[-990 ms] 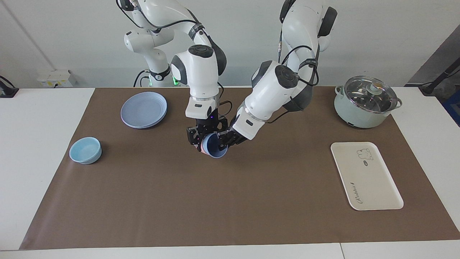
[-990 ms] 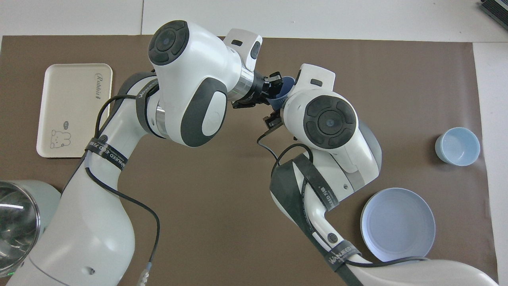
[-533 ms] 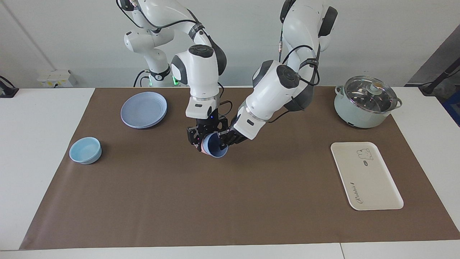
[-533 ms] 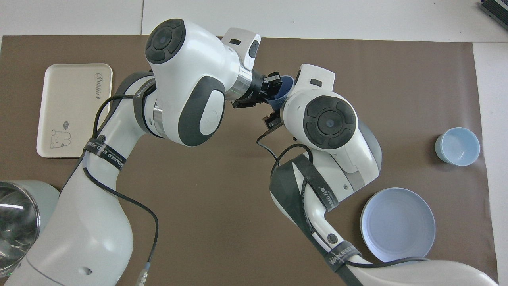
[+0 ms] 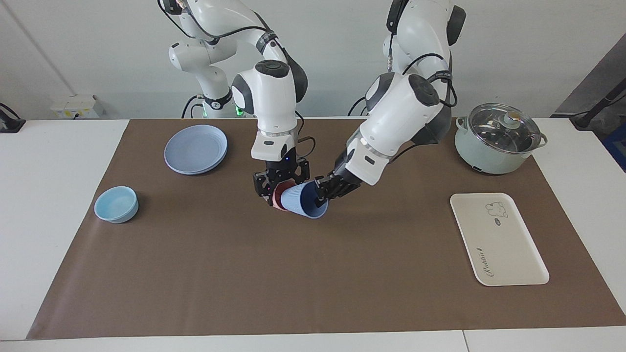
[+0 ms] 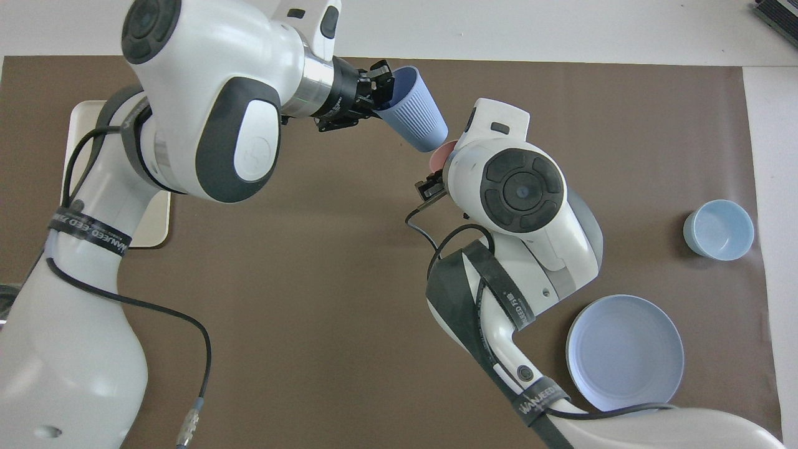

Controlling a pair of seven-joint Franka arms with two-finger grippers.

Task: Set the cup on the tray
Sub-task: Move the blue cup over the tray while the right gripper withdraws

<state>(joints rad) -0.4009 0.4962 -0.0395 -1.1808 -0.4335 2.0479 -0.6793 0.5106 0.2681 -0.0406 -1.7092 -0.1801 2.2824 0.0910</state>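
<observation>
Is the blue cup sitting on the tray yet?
No, the left gripper holds the blue cup tilted above the brown mat, apart from the bare cream tray.

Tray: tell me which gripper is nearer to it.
Left. The left gripper, holding the cup mid-mat, is closer to the tray; the right gripper holds the pink cup beside it.

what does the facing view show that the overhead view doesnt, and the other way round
Only the facing view shows the lidded pot and the whole tray with its drawing. Only the overhead view shows the blue cup's ribbed side end to end. Both show the left gripper shut on the blue cup's rim, the plate and the bowl.
</observation>
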